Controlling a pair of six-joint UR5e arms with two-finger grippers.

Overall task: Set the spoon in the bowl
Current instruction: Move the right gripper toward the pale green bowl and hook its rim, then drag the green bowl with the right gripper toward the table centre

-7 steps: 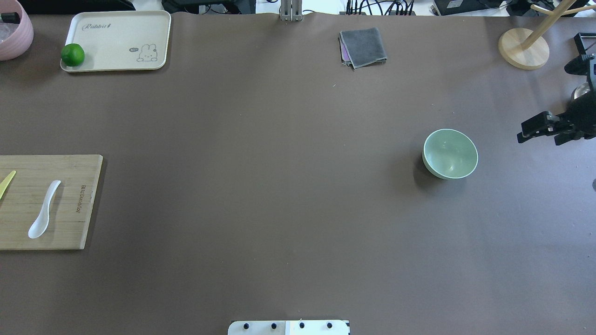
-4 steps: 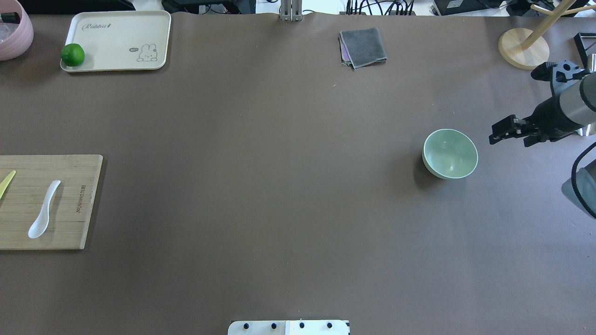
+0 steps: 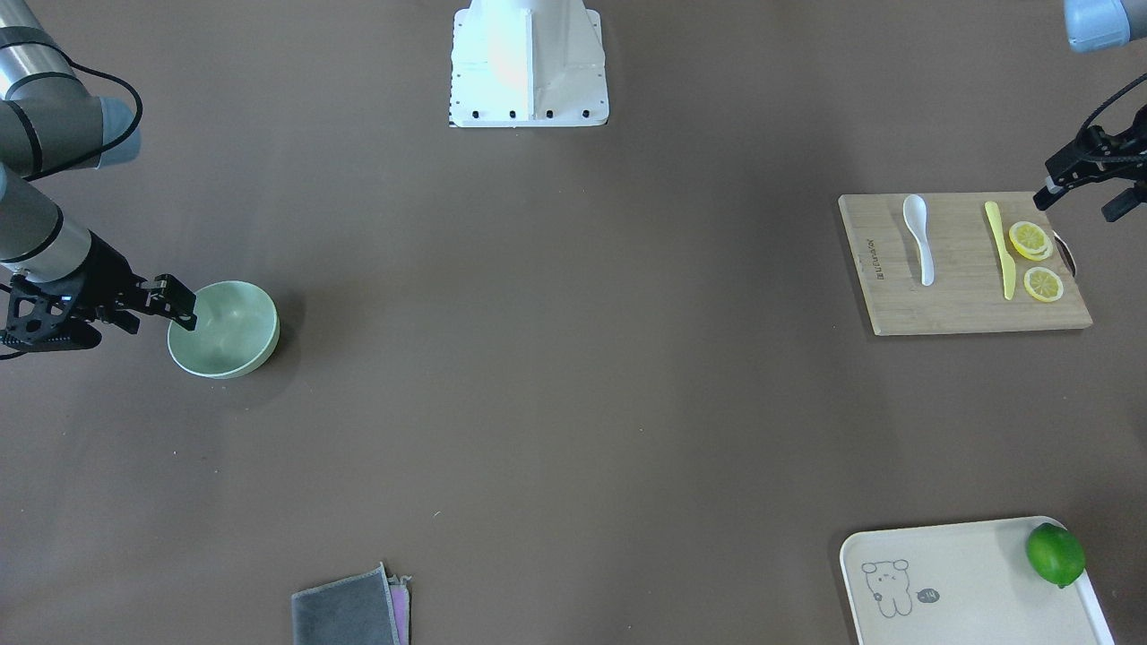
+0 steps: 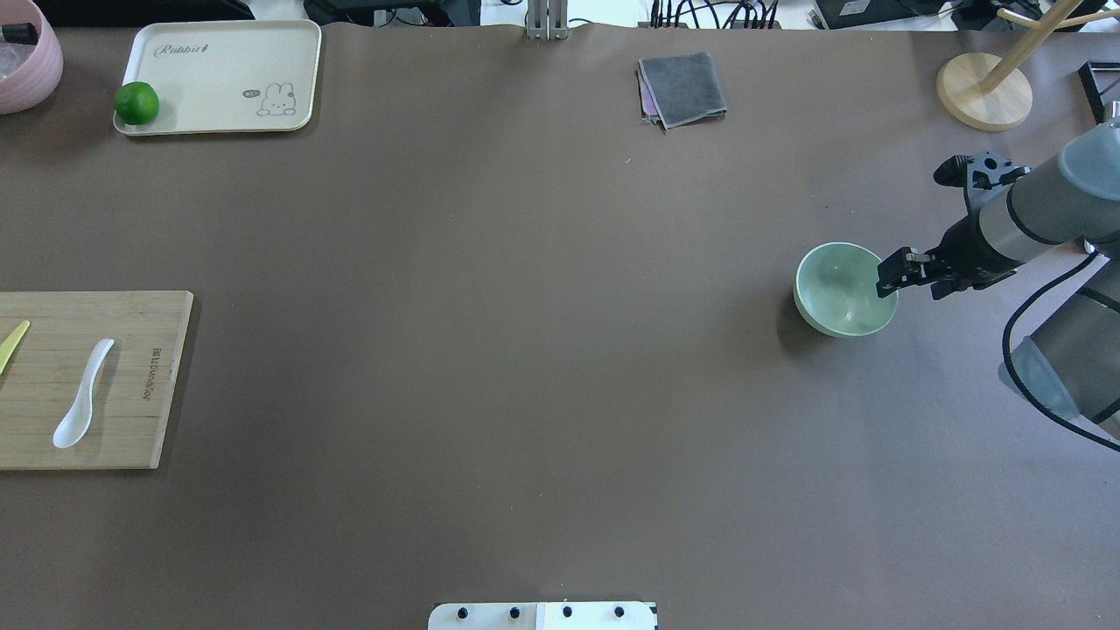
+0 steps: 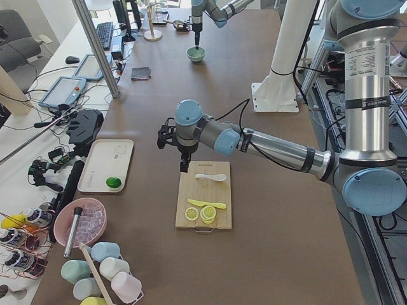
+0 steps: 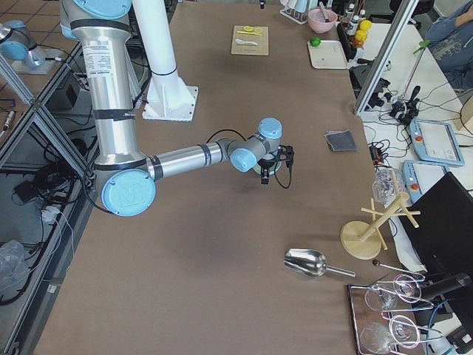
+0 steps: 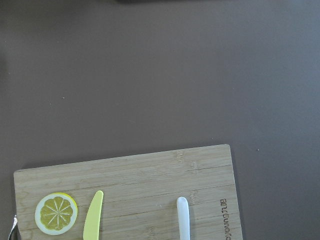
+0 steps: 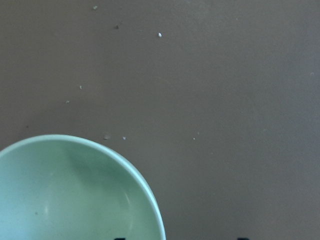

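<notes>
- The right fingers (image 4: 894,273) stand apart over the bowl (image 4: 836,302) rim.
- The left fingers (image 3: 1053,190), seemingly apart, hover near the board (image 3: 959,309).
- The spoon (image 3: 918,235) lies on the board.

On the board (image 4: 131,385) at the table's (image 4: 525,350) left edge: spoon (image 4: 80,398), with knife (image 4: 14,339) beside. Well apart, at right: bowl (image 4: 845,290). Far left corner: tray (image 4: 227,79) carrying lime (image 4: 136,103).

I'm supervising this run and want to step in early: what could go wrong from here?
1. The right gripper is at the rim of the bowl; a bump could shove or tip it.
2. The spoon lies flat on the cutting board beside the knife; the left gripper might slip on it or disturb the knife.
</notes>
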